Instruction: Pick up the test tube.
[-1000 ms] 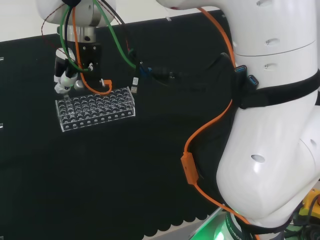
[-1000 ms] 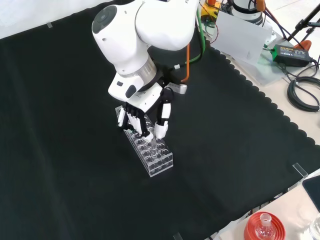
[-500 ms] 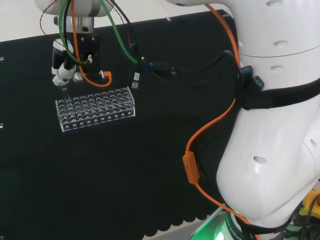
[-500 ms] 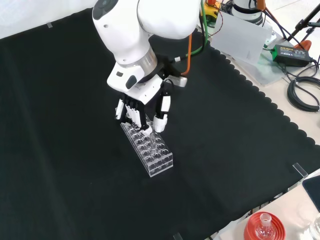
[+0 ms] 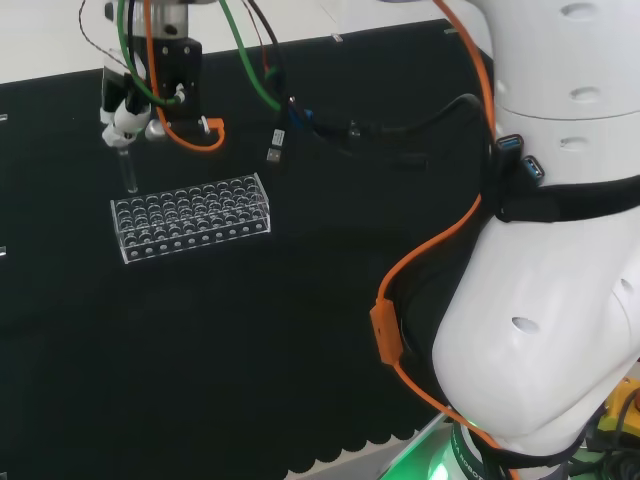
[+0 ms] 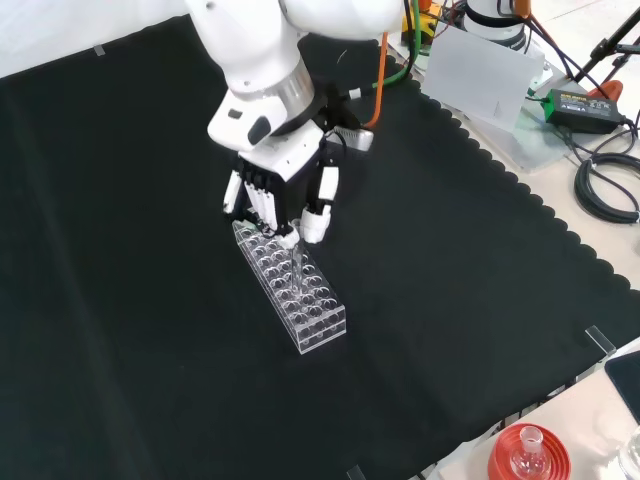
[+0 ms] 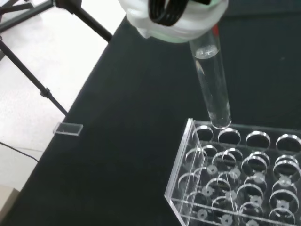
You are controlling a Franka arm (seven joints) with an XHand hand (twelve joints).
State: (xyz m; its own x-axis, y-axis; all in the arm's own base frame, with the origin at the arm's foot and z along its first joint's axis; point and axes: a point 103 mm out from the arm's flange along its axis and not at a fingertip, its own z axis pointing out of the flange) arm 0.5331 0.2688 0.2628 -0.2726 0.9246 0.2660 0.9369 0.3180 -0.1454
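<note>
Test tube work is what I'm watching: the black cloth [image 6: 480, 300] is lying across the bench, and the clear rack [image 5: 190, 217] is sitting on it. My hand [image 6: 285, 195] is hanging over the rack's end, fingers curled and pinching the test tube [image 7: 212, 84], which is standing upright, its bottom just above a corner hole.

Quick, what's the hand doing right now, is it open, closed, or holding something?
Hand: shut on the test tube, holding it upright with its bottom end just above the clear rack.
</note>
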